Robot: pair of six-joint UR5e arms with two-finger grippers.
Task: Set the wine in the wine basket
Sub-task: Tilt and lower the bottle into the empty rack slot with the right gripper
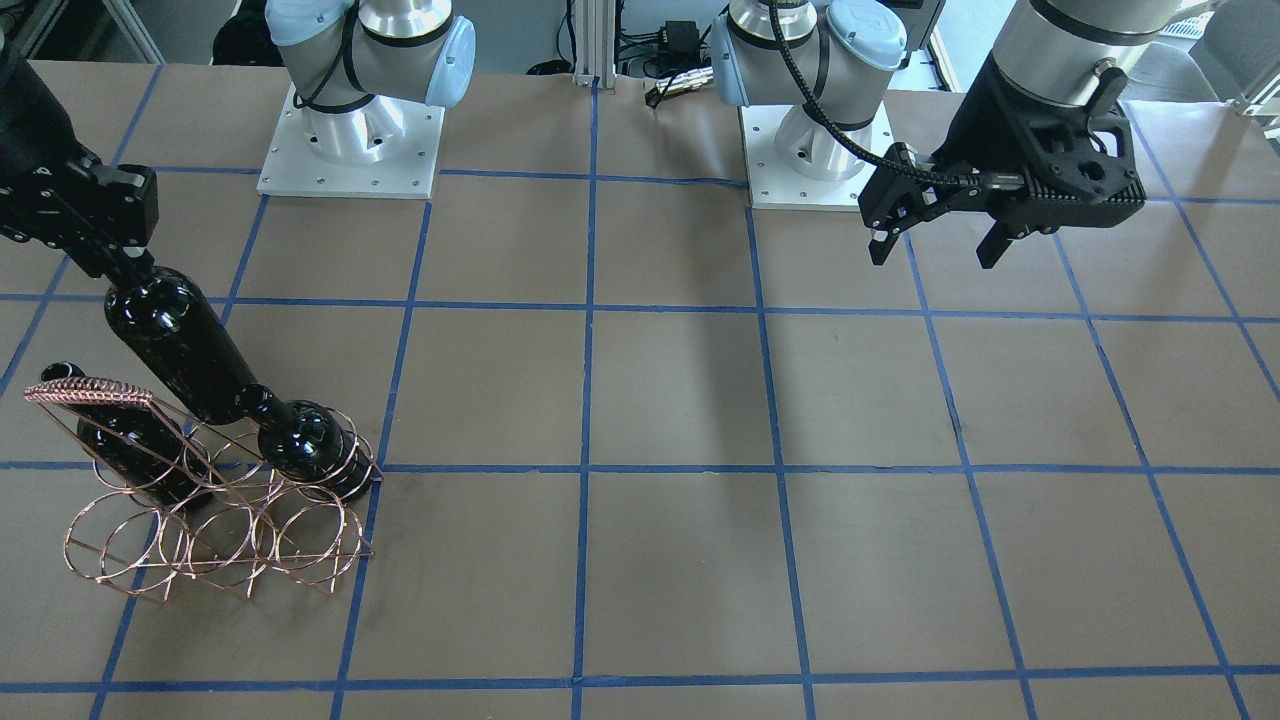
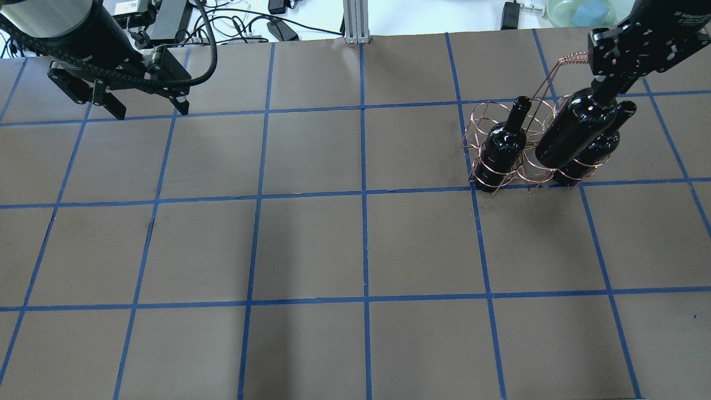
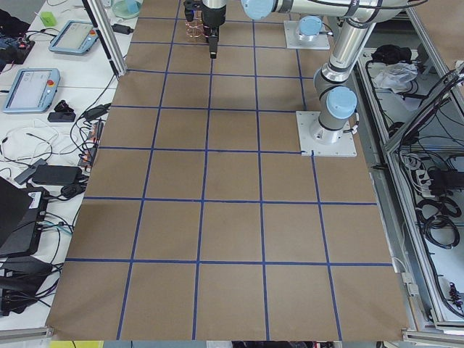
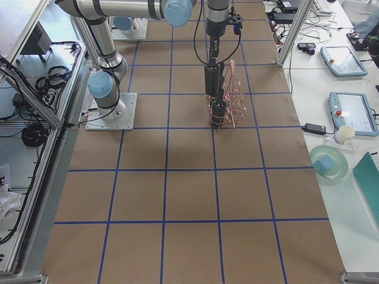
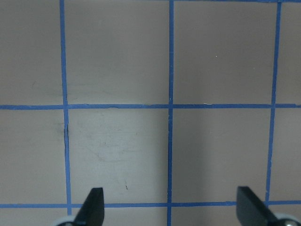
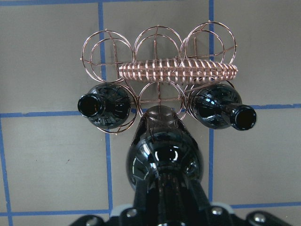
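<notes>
Wine bottle of glossy near-black glass (image 2: pixel 577 130), unlabelled, is hanging upright directly under the right gripper (image 2: pixel 604 89). The gripper is holding it by the slim neck, with the jaws sitting narrow and pinching the glass from both sides. The neck end is pointing up into the gripper, and the broad base is facing straight down towards the copper-coloured wire wine basket of round rings (image 1: pixel 215 535).

In the right wrist view that base is sitting at the middle ring, just below the coil-wrapped top bar (image 6: pixel 178 71). It is either touching the wire or just short of it; I cannot tell which.

Two more near-black glass bottles are standing upright in the rings on either side. The left-hand bottle (image 2: pixel 500 147) and the right-hand bottle (image 2: pixel 597 153) are both pointing their open mouths up. In the overhead view the held bottle is crossing in front of the right-hand one.

The basket is standing on the brown paper-covered bench with blue tape grid lines (image 2: pixel 311 244), on the robot's right side.

The left gripper (image 2: pixel 149 110) is hovering well apart from all this, over bare bench on the robot's left. Its jaws are spreading wide and holding nothing, and both fingertips (image 5: pixel 94 207) are showing at the bottom edge of the left wrist view.
</notes>
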